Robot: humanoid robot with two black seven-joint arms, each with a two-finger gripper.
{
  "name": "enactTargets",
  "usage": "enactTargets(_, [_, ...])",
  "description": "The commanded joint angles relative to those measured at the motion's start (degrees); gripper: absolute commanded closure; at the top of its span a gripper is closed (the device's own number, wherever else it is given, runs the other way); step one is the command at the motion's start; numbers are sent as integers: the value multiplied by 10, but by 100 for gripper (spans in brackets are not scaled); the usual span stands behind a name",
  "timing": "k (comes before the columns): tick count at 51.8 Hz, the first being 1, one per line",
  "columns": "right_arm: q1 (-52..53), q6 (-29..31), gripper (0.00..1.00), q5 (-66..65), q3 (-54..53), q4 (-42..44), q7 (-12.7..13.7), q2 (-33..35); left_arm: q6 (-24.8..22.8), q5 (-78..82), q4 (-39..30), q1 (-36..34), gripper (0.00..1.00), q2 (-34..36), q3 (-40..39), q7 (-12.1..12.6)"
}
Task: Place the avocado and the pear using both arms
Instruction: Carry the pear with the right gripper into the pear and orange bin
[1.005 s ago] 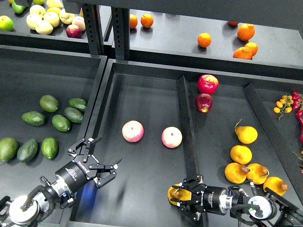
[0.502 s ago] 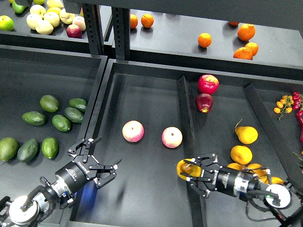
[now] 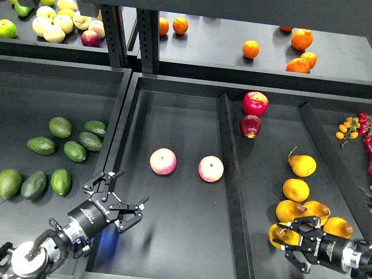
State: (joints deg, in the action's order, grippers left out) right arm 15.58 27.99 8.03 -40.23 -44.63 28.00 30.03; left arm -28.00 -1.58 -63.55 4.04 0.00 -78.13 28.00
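Note:
My right gripper (image 3: pixel 287 242) is shut on the pear (image 3: pixel 278 234), a squat orange-yellow fruit with a dark blemish. It holds it low in the right compartment, just left of the other pears (image 3: pixel 296 190). My left gripper (image 3: pixel 125 192) is open and empty over the left edge of the middle bin, right of the avocados. A small bright green avocado (image 3: pixel 60 181) lies in the left bin among several darker ones (image 3: pixel 75 150); I cannot tell for sure that it is the task's one.
Two pink apples (image 3: pixel 163 161) lie in the middle bin and two red apples (image 3: pixel 254 103) are at the back of the right compartment. A divider (image 3: pixel 232 174) separates them. Oranges (image 3: pixel 301 39) and pale fruit sit on the upper shelf. Small tomatoes (image 3: pixel 349 128) are at far right.
My right gripper has carried the pear from over the divider, right and down, into the right compartment beside the other pears. My left gripper has barely moved.

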Motion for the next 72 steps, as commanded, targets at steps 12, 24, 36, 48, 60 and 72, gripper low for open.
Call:
enactTargets(12, [-1, 0, 89, -2, 0, 72, 0, -8, 0, 0, 1, 1, 1, 0, 0, 0])
enactTargets(24, [0, 0, 85, -2, -1, 77, 0, -14, 0, 0, 1, 1, 1, 0, 0, 0])
enactTargets(36, [3, 0, 81, -2, 0, 84, 0, -15, 0, 0, 1, 1, 1, 0, 0, 0])
enactTargets(48, [2, 0, 72, -3, 2, 92, 0, -18, 0, 0, 1, 1, 1, 0, 1, 0])
enactTargets(60, [2, 0, 61, -3, 3, 93, 0, -22, 0, 0, 3, 1, 1, 0, 3, 0])
enactTargets(72, [1, 0, 40, -3, 2, 91, 0, -22, 0, 0, 3, 1, 1, 0, 4, 0])
